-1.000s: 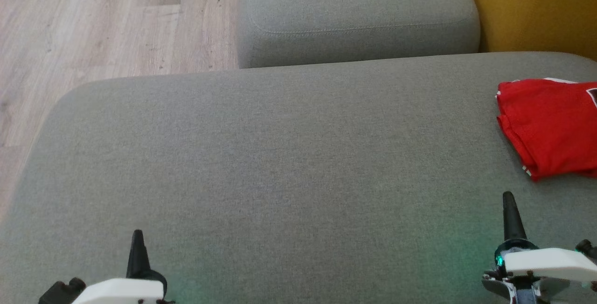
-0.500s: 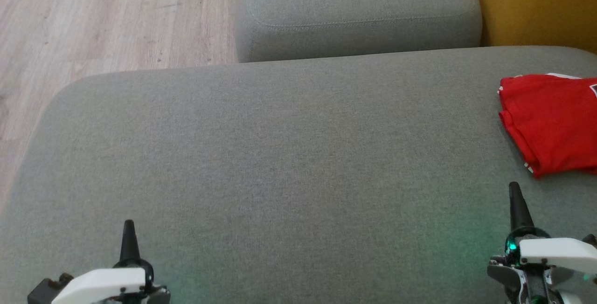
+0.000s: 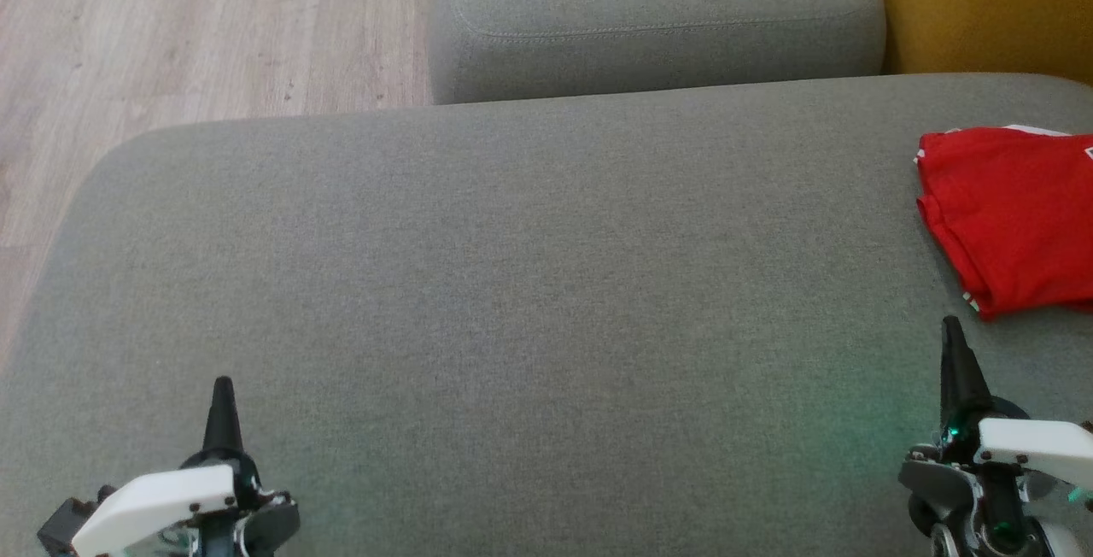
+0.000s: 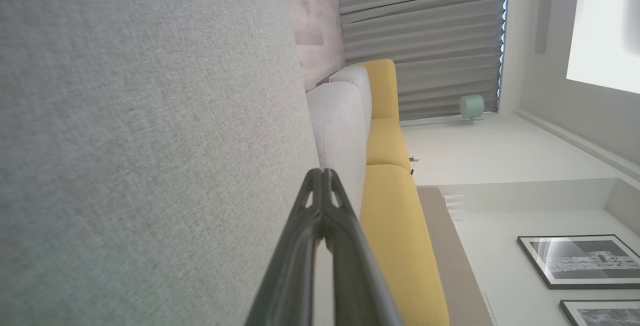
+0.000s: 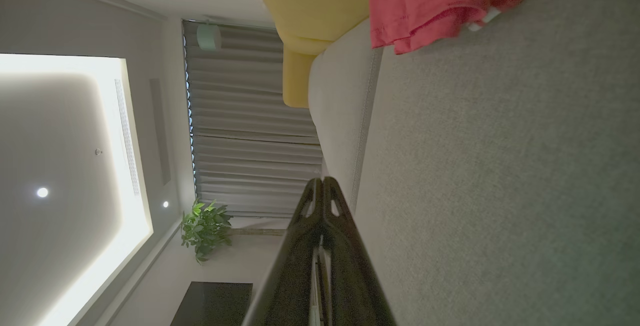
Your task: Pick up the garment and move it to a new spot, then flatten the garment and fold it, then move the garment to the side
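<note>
Pale wood-plank flooring fills the upper left of the head view, and a broad grey woven-fabric sofa cushion spreads across most of it as the work surface. A second grey cushion block with a stitched seam sits beyond it, and mustard-yellow upholstery fills the far right corner. The red jersey-like garment with white trim lies at the right edge of the big cushion. It is gathered into a compact, layered, roughly rectangular stack that runs partly out of the picture, and the right wrist view shows its doubled hems resting on the fabric. A shirt lying folded at the side suits a job already rounded off, and it suits equally a garment waiting to be lifted and laid out, and these pictures cannot settle which. The left gripper hovers low over bare cushion, well apart from the cloth, with its two dark fingers pressed together and nothing between them. The right gripper is likewise closed and empty, its tip near the garment's nearest corner but not touching it. In either case that right tip is best kept from brushing the corner by accident, since loose layers like these would probably slide and bunch easily
</note>
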Motion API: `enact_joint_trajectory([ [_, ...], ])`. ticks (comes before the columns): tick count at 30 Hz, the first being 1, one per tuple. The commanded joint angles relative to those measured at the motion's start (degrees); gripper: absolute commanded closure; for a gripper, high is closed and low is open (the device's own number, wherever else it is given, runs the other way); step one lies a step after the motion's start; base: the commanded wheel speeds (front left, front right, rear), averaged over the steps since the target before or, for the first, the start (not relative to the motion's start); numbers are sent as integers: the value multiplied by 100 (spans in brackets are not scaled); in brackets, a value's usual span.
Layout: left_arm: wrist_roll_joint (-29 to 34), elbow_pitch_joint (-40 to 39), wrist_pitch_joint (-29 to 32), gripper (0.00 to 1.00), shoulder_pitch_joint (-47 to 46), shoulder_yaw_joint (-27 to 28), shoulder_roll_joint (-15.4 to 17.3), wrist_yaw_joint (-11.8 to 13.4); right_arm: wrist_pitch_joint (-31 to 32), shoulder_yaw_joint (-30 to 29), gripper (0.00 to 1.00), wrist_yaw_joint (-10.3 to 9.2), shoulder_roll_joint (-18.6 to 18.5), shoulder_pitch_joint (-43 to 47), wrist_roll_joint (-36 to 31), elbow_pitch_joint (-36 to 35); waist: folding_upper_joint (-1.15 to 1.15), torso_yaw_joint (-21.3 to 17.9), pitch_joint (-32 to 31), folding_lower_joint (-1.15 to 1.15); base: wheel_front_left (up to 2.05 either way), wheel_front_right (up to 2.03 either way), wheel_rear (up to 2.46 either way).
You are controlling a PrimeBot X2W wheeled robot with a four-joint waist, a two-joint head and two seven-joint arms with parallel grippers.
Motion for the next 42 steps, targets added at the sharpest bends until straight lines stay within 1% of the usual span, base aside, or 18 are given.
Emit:
enact_joint_trajectory([
  [1,-165,-138,58,100,-339,244,64,-72,58,76,100,42,-104,-348,199,-154,0,0,10,0,0,0,0],
  [10,-735,-94,209,100,-493,398,56,-183,207,-12,100,45,-100,-505,792,-104,0,-2,74,0,0,0,0],
  [42,-672,-90,269,100,-498,473,2,-183,266,-85,100,45,-48,-511,731,-99,0,-2,73,0,0,0,0],
])
